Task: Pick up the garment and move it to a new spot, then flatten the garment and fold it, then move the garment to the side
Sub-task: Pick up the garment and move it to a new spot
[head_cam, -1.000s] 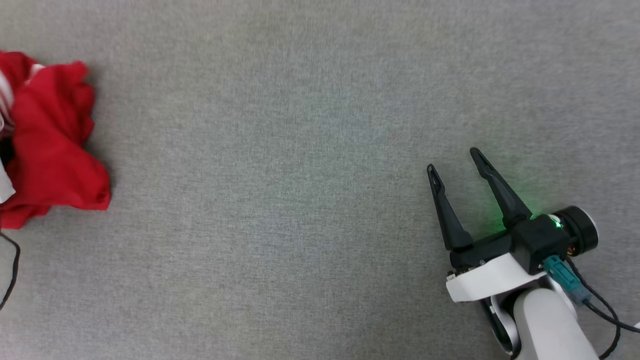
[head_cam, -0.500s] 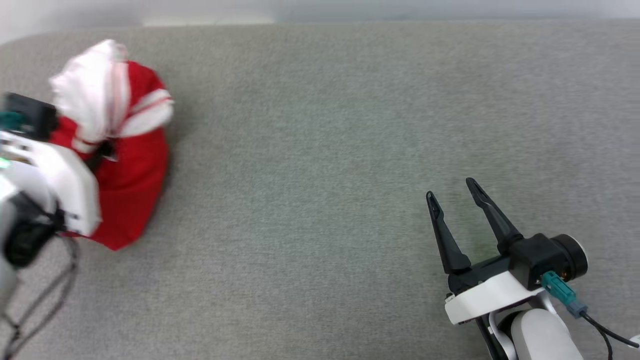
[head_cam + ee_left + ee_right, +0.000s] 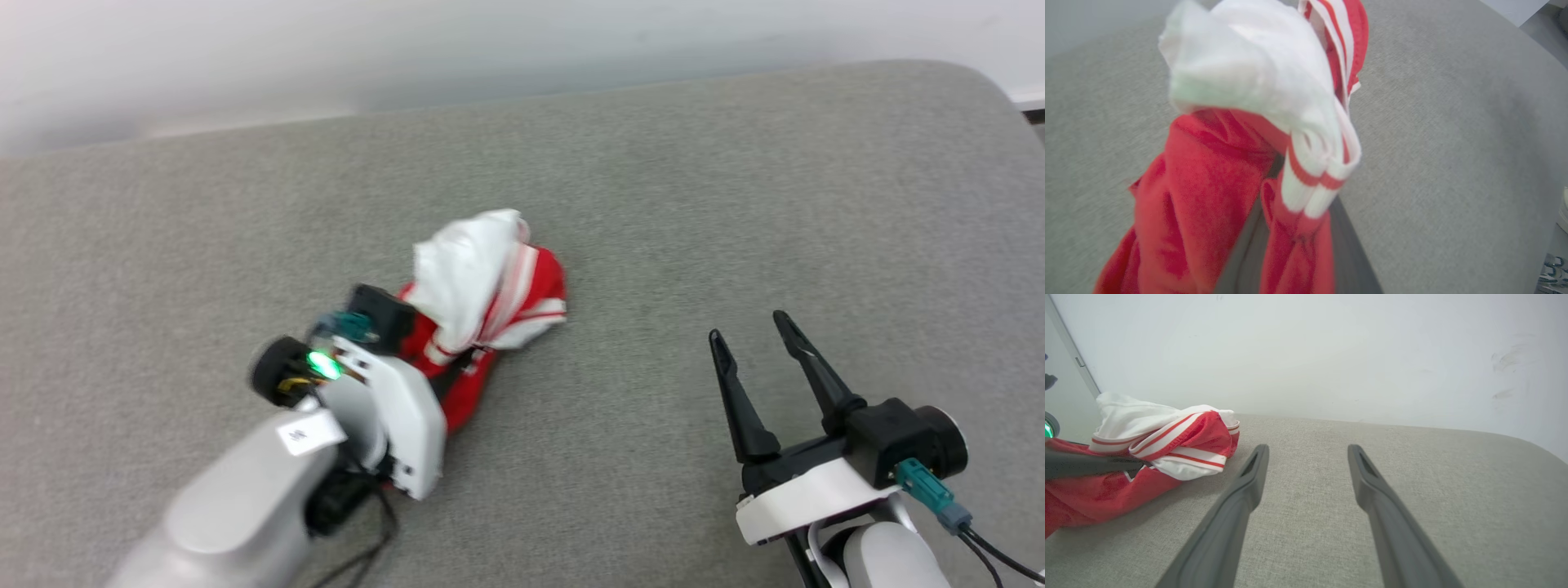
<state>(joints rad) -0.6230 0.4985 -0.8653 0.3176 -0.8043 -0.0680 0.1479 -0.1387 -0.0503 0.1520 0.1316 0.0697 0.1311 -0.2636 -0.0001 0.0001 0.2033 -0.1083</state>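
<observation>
The garment is a bunched red shirt with a white sleeve and red-white striped trim, near the middle of the grey cushion. My left gripper is shut on it, its fingertips buried in the cloth. In the left wrist view the garment drapes over both dark fingers. My right gripper stands open and empty at the lower right, a little way from the bundle. The right wrist view has the garment to the left of the right gripper, red folds low on the cushion.
The grey fabric cushion ends at a pale wall behind and rounds off at the far right corner. Beyond that right edge are floor and a shoe. A black cable trails from my left arm.
The head camera has tilted up and turned, so the wall now shows. My left gripper has carried the garment rightward, much closer to the right gripper, which has stayed open.
</observation>
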